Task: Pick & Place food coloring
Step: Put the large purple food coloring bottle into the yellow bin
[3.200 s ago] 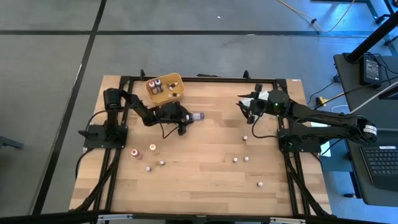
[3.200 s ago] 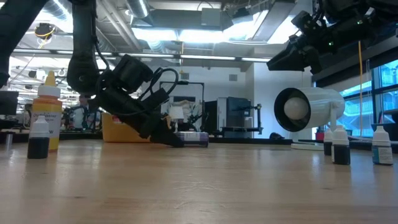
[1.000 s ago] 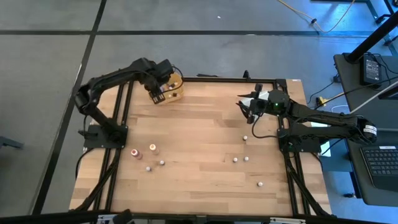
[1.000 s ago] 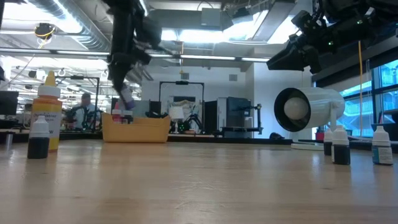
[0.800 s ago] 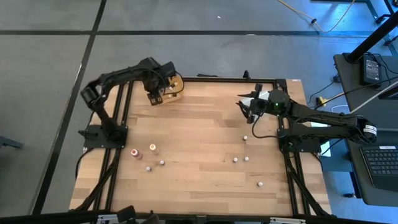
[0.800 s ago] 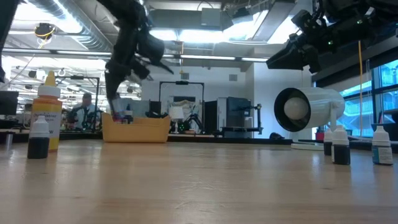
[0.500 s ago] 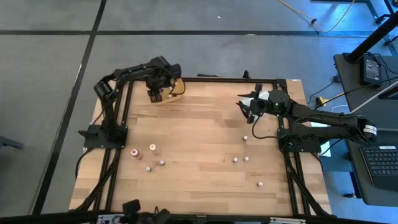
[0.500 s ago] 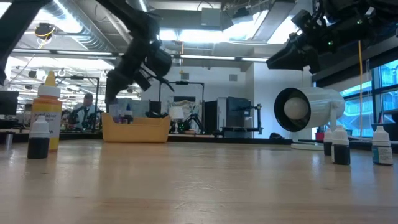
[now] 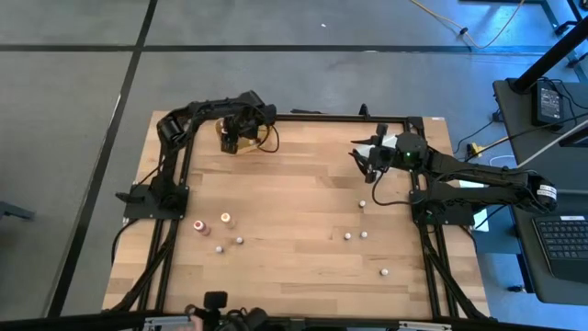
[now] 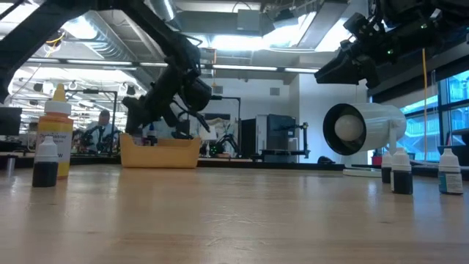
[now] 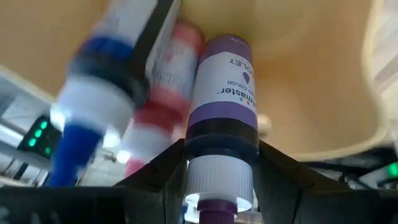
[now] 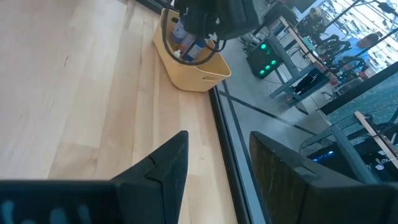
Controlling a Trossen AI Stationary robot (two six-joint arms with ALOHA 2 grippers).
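1. The left gripper [image 9: 235, 136] is seen reaching down into the yellow tray [image 9: 265, 140] at the far left of the tabletop [image 9: 303, 221]. In the left wrist view, its fingers [image 11: 163, 163] are clenched on the neck of a purple bottle [image 11: 222, 93] of food coloring, just above the white cap.

2. The purple bottle is pressed side by side against a red bottle [image 11: 163, 99] that is already in the tray, and a blue bottle [image 11: 102, 81] is seen just beyond that.

3. The step in hand is judged to be the release into the tray. It is best done with the bottle low inside the walls, so that it is not dropped from above the rim.

4. The fingers should be opened only slightly and slowly, since the neighbouring bottles are touching and could be knocked over.

5. The arm is best withdrawn the way it points, clear of the tray wall, before any sideways move is made.

6. More small bottles [image 9: 225, 219] are left standing on the near half of the tabletop, so the task is judged to be only partly done.

7. The right gripper [image 9: 367, 154] is held above the far right of the tabletop with its fingers [image 12: 155, 171] parted and nothing between them.
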